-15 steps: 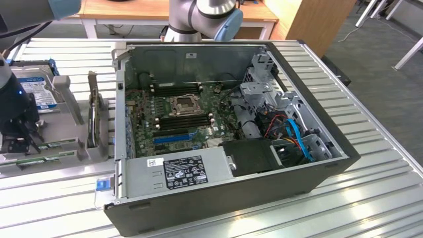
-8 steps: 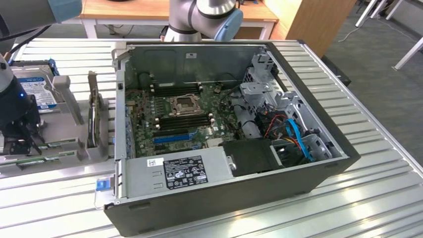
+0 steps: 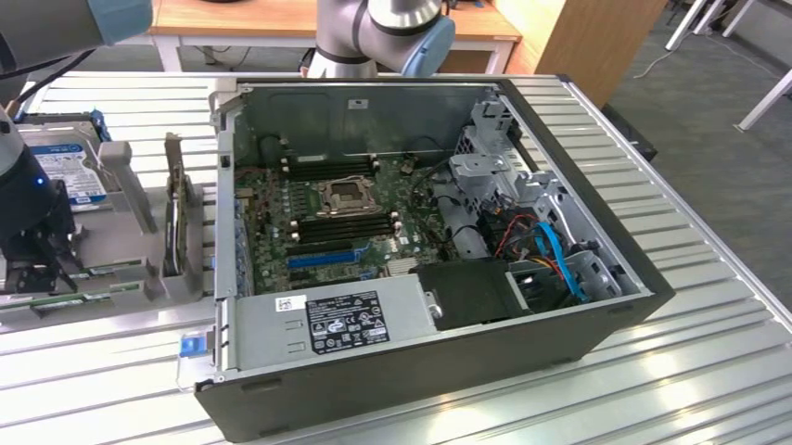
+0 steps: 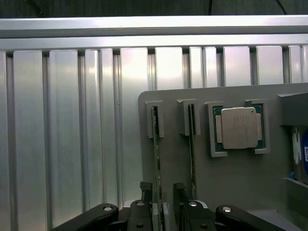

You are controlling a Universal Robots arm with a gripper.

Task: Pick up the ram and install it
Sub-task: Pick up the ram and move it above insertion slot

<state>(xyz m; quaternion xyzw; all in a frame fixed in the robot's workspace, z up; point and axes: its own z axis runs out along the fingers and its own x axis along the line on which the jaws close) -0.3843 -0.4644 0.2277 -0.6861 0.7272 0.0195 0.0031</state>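
Observation:
The ram [image 4: 155,144] is a thin green stick standing on edge in a slot of a grey holder [image 4: 173,98]. A second green stick [image 4: 192,144] stands in the neighbouring slot. My gripper [image 4: 162,190] is low over the holder, open, with one dark finger [image 4: 146,192] on each side of the first stick's near end and a gap left beside it. In the exterior view the gripper [image 3: 37,273] hangs over the holder [image 3: 124,278] at the exterior view's left, beside the open computer case [image 3: 433,241]. Black memory slots [image 3: 347,225] show on the motherboard.
A square silver processor [image 4: 238,127] lies in its own pocket of the holder, next to the sticks. A hard drive [image 3: 69,171] with a blue-white label sits behind. The case holds a power supply [image 3: 334,320], drive cage and cables. The ribbed metal table [image 3: 693,371] surrounds everything.

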